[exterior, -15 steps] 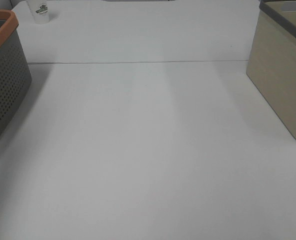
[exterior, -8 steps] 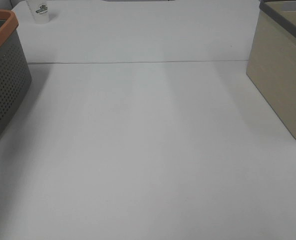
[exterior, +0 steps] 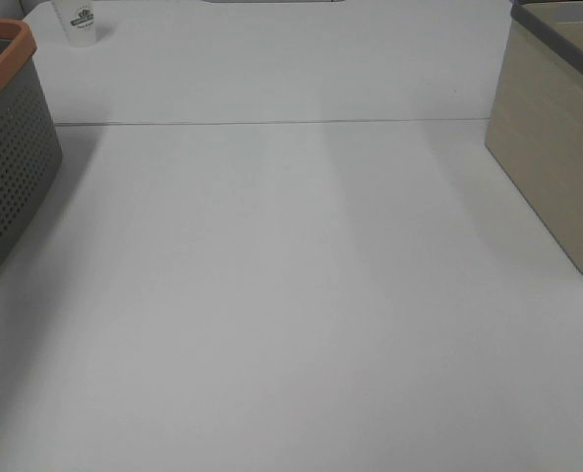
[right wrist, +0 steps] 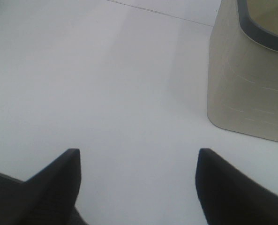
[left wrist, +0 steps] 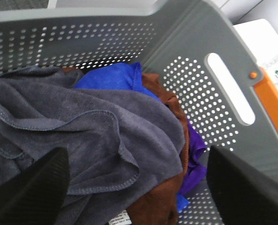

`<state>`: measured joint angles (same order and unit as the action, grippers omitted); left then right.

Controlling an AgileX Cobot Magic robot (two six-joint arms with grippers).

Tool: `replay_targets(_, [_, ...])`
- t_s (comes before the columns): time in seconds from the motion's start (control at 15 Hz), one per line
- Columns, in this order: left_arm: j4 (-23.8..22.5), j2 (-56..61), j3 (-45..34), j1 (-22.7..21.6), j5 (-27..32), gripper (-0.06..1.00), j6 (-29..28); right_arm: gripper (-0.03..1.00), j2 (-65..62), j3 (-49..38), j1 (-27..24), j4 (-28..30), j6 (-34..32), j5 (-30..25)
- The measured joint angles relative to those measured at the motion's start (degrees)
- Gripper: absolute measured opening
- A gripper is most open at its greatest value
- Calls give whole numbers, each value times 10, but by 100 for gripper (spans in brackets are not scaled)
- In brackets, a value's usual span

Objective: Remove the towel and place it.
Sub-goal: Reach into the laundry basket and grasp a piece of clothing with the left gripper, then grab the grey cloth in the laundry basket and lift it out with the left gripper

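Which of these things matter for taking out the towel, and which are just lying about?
Job: grey towel; perforated grey basket holding it.
Lying about: blue cloth, brown cloth, purple cloth, paper cup, beige bin.

High above table (exterior: 291, 295); wrists apart, downward

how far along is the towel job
Nothing looks done: the towel lies in the grey basket on other cloths. In hand: the left gripper hangs open above it, gripping nothing. Left: grab it, lift it out, place it; the right gripper is open over the table.
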<state>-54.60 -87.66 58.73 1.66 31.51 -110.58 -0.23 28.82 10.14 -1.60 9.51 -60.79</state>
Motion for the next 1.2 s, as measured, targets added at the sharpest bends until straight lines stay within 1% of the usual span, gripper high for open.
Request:
replay_targets(0.07, [-10, -25, 3, -1, 0, 75, -30, 69, 0, 0, 0, 0, 0, 0])
replay_targets(0.13, [-14, -53, 11, -6, -4, 75, -46, 69, 0, 0, 0, 0, 0, 0])
replay_targets(0.27, [-11, -87, 25, -22, -19, 75, -48, 69, 0, 0, 0, 0, 0, 0])
replay_targets(0.4, [14, -114, 32, -38, -46, 75, -52, 69, 0, 0, 0, 0, 0, 0])
replay_targets(0.47, [27, -132, 34, -38, -50, 75, -55, 69, 0, 0, 0, 0, 0, 0])
replay_targets(0.67, [29, -164, 62, -38, -63, 72, -56, 69, 0, 0, 0, 0, -1, 0])
replay_targets(0.8, [34, -183, 88, -38, -70, 67, -56, 69, 0, 0, 0, 1, -1, 0])
replay_targets(1.0, [44, -195, 99, -38, -72, 62, -56, 69, 0, 0, 0, 3, -4, 0])
replay_targets(1.07, [59, -207, 99, -38, -72, 61, -56, 69, 0, 0, 0, 3, -5, 0])
replay_targets(1.2, [74, -213, 99, -38, -72, 58, -56, 69, 0, 0, 0, 3, -5, 0])
